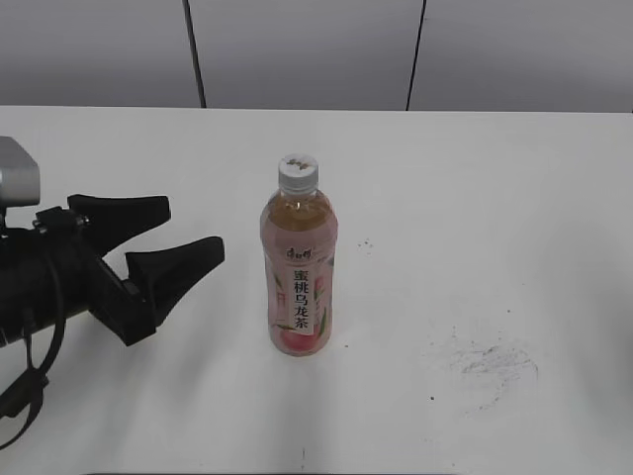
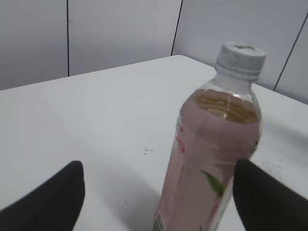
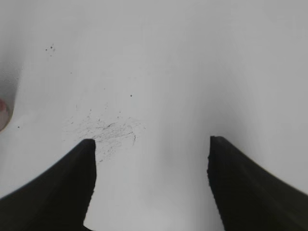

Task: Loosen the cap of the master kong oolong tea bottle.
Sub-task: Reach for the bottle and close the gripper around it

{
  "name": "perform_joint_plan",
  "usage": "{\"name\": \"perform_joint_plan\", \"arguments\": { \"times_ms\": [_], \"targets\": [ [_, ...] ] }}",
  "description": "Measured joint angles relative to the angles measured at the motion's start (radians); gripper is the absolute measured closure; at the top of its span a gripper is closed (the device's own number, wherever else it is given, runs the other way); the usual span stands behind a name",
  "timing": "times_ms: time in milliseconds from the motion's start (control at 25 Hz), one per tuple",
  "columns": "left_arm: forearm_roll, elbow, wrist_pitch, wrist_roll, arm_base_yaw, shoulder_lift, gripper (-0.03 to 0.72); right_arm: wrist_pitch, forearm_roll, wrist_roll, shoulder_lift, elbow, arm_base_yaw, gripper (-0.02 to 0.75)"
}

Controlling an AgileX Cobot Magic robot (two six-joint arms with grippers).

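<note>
The master kong oolong tea bottle (image 1: 299, 272) stands upright mid-table, with amber tea and a pink label. Its white-grey ribbed cap (image 1: 298, 173) sits on top. My left gripper (image 1: 195, 230) is left of the bottle with a gap between them, open and holding nothing. In the left wrist view the bottle (image 2: 211, 144) and cap (image 2: 240, 60) rise ahead of the open left gripper (image 2: 157, 168), close to the right finger. My right gripper (image 3: 151, 141) hangs open over bare table and is out of the exterior view. A pink sliver of the bottle (image 3: 4, 113) shows at that view's left edge.
The white table (image 1: 495, 198) spreads all around the bottle. Dark scuff marks (image 1: 490, 361) lie to the bottle's right, and the same scuff marks (image 3: 106, 130) show just ahead of the right gripper's left finger. A grey panelled wall (image 1: 297, 49) runs behind the table.
</note>
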Motion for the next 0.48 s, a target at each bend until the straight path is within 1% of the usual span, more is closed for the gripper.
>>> {"name": "perform_joint_plan", "arguments": {
  "times_ms": [360, 480],
  "targets": [
    [0.013, 0.0, -0.006, -0.002, 0.0, 0.0, 0.125, -0.005, -0.001, 0.0, 0.0, 0.0, 0.0, 0.194],
    [0.059, 0.0, -0.007, -0.003, 0.0, 0.0, 0.093, -0.005, -0.001, 0.0, 0.0, 0.0, 0.0, 0.194]
  ]
}}
